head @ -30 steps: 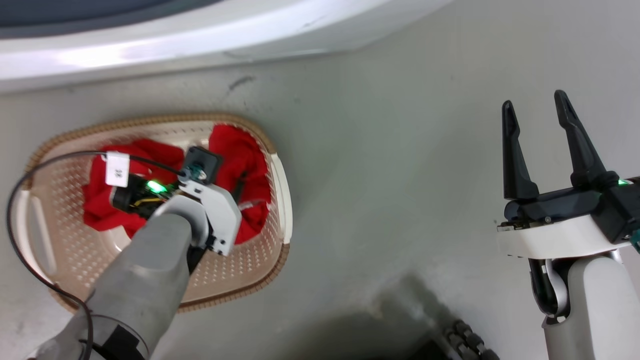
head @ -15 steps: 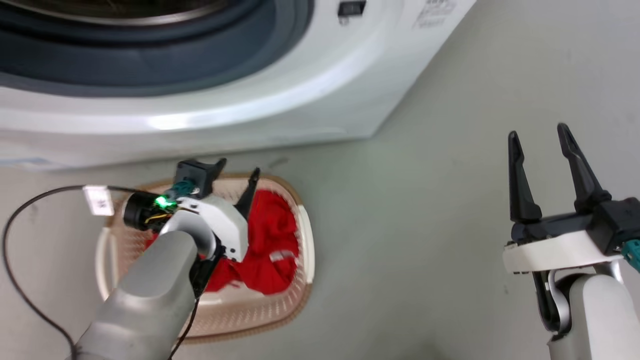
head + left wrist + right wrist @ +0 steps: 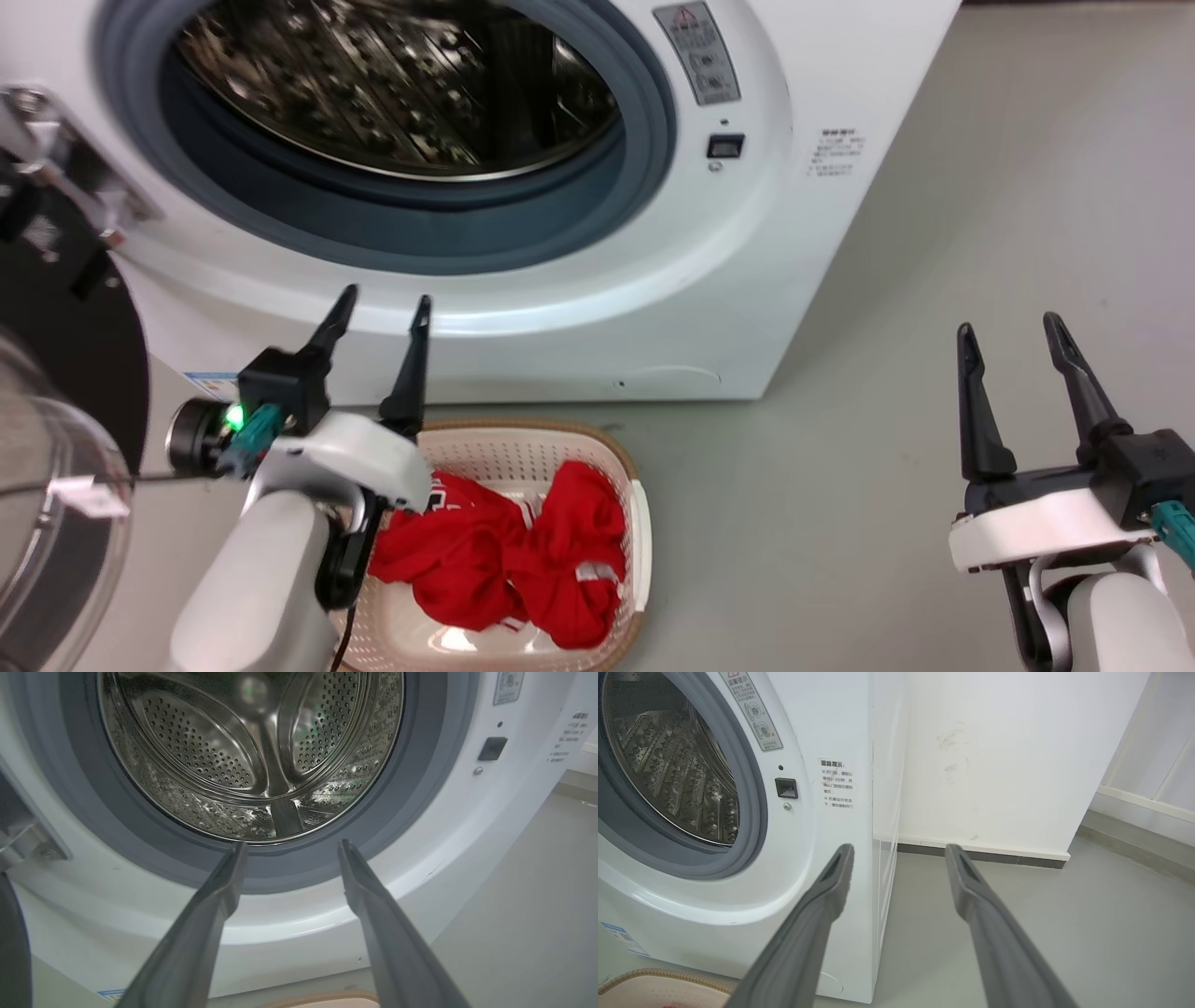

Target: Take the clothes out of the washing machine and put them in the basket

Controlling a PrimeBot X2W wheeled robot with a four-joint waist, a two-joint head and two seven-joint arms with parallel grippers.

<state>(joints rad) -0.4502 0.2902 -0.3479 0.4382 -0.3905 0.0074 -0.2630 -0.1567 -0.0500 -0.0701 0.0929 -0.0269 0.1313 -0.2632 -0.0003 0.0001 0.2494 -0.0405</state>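
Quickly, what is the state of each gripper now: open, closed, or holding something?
Left gripper: open, holding nothing.
Right gripper: open, holding nothing.

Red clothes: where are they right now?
Head view, lower centre-left: the bright red fabric clothes lie in the cream perforated basket, before the white washing machine.
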